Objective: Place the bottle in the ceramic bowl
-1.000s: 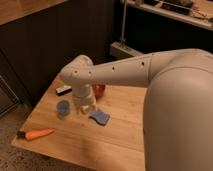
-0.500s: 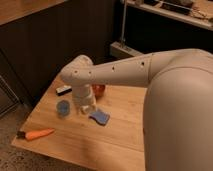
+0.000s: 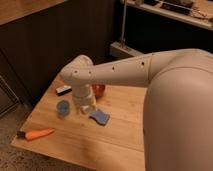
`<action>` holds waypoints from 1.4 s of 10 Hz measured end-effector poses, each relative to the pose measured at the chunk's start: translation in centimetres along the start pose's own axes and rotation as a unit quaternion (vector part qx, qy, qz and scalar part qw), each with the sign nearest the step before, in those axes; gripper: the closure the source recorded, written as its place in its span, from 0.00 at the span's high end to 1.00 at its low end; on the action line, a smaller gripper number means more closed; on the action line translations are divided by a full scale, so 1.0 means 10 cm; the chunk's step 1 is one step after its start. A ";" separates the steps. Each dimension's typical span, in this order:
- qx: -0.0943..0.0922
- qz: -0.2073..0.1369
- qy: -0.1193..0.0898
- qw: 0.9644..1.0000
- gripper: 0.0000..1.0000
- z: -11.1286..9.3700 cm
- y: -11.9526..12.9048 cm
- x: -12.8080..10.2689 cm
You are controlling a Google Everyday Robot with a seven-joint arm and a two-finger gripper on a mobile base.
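Note:
My arm reaches in from the right, and its wrist points down over the left half of the wooden table [image 3: 120, 135]. The gripper [image 3: 86, 107] hangs well above the tabletop, between the blue cup and the blue sponge. The ceramic bowl [image 3: 99, 90], reddish-brown and glossy, sits right behind the gripper, partly covered by the wrist. The bottle is hidden: a pale shape below the wrist cannot be told apart from the gripper itself.
A round blue cup [image 3: 63, 107] stands left of the gripper. A flat blue sponge [image 3: 100, 117] lies to its right front. An orange carrot [image 3: 37, 134] lies near the table's front left corner. A small dark and white object [image 3: 63, 90] sits at the back left.

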 end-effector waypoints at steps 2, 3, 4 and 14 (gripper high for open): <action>0.000 0.000 0.000 1.000 0.65 0.00 0.00 0.00; 0.000 0.000 0.000 1.000 0.65 0.00 0.00 0.00; 0.000 0.000 0.000 1.000 0.65 0.00 0.00 0.00; 0.004 -0.007 -0.008 1.000 0.65 -0.02 0.05 -0.25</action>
